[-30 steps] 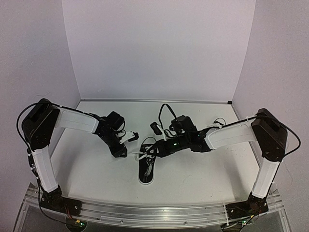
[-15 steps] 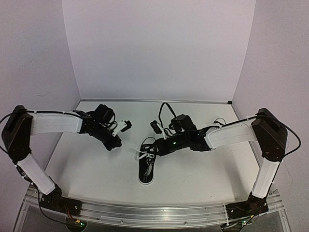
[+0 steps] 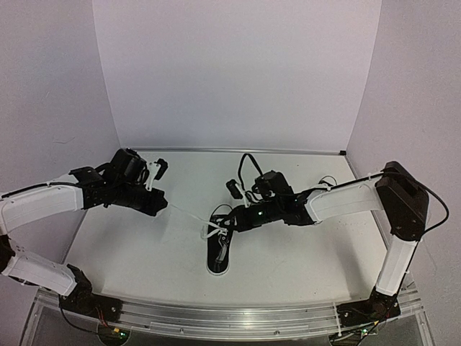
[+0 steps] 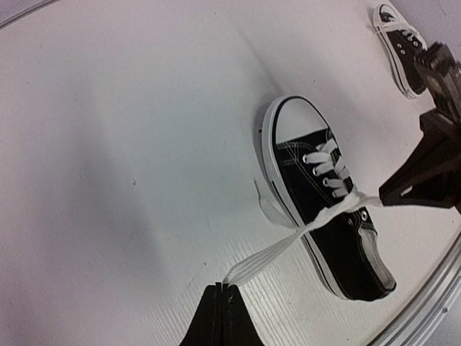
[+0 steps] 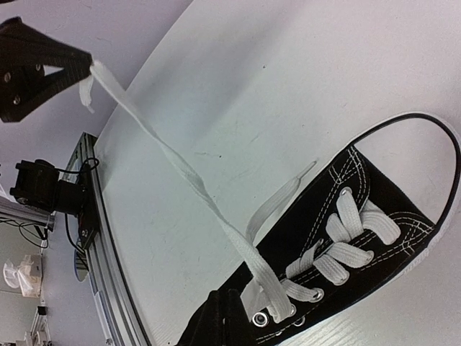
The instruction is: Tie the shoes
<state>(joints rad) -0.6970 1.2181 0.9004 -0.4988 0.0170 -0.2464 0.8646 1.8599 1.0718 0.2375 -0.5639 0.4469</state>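
Looking down from the top external view, we see the left claw (image 3: pixel 163 207) closed on the end of a white lace (image 3: pixel 186 218). The lace runs taut and straight above the tabletop (image 3: pixel 137 252) to the shoe (image 3: pixel 218 259). This shoe lies near the middle of the tabletop, its heel toward the arms' bases. The right claw (image 3: pixel 227 223) sits low over its laced front.

From the left wrist, we see our own fingers (image 4: pixel 216 317) pressed together with no gap, pinching the flat lace (image 4: pixel 274 249) at its tip. It stretches up to the top eyelets of the shoe (image 4: pixel 338 245), a black canvas sneaker with a white toe cap and sole, standing upright. The right claw (image 4: pixel 383 194) comes in from the right, its tip touching the lacing there. A second shoe (image 4: pixel 400 47) lies well apart, far off in the upper right corner.

From the right wrist, the right claw (image 5: pixel 220 303) is closed just beside the top eyelets of the shoe (image 5: pixel 389 209). We cannot tell whether it pinches any lace or only rests against it. The lace (image 5: pixel 180 173) climbs to the left claw (image 5: pixel 86 66), which grips its end. A loose lace end (image 5: pixel 284 198) lies slack on the tabletop (image 5: pixel 238 94) beside the shoe.
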